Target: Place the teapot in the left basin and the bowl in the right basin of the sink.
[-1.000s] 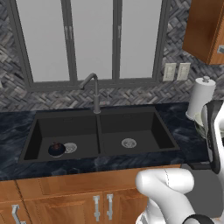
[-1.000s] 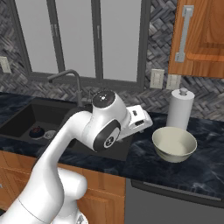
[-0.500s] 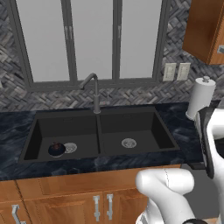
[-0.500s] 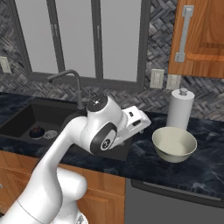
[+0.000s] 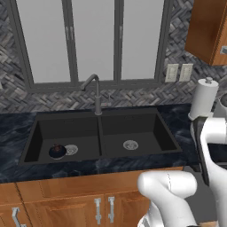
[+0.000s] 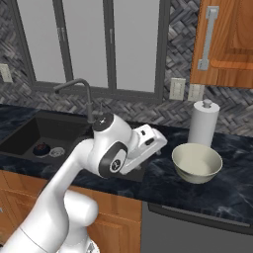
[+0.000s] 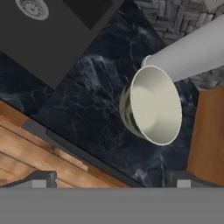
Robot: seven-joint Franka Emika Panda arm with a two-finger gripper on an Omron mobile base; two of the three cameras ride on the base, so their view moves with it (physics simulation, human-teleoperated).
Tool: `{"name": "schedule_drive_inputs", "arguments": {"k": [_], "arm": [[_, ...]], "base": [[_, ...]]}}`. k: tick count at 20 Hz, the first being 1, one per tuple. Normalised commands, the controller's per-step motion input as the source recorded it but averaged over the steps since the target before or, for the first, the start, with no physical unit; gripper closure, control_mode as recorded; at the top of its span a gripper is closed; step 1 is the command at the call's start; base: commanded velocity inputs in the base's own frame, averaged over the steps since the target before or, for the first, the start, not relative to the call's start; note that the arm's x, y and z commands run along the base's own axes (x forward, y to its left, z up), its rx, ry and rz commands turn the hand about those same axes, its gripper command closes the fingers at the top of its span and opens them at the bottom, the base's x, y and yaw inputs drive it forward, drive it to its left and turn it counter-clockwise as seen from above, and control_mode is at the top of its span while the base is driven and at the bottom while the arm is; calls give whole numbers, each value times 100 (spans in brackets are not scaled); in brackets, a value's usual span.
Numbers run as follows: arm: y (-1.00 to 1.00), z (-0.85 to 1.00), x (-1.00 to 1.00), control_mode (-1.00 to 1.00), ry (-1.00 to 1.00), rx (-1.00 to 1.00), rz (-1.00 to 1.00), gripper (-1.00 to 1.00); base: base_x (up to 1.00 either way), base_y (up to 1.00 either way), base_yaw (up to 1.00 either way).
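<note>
The teapot [image 5: 57,151] already sits in the left basin [image 5: 66,133]. The bowl [image 6: 196,162] rests on the counter [image 6: 232,188] beside the paper towel roll [image 6: 203,123]. My hand [image 7: 109,181], spread wide and empty, must next descend onto its rim.

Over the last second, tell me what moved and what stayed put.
The arm swung toward the bowl on the counter, carrying the open hand closer to it; nothing was taken hold of or let go. The teapot stays in the left basin, the bowl beside the paper towel roll, and the right basin holds nothing.
</note>
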Motion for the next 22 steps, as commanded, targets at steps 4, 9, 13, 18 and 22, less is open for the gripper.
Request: {"name": "schedule_drive_inputs", "arguments": {"k": [4, 9, 13, 18, 22], "arm": [[0, -20, 12, -100, 9, -8, 0, -100], [-2, -9, 22, -100, 12, -6, 0, -100], [-3, -2, 22, -100, 16, -3, 0, -100], [-6, -8, 16, -100, 12, 0, 0, -100], [-12, -6, 14, -100, 3, 0, 0, -100]], "base": [[0, 0, 0], [0, 0, 0], [0, 0, 0], [0, 0, 0], [0, 0, 0]]}}
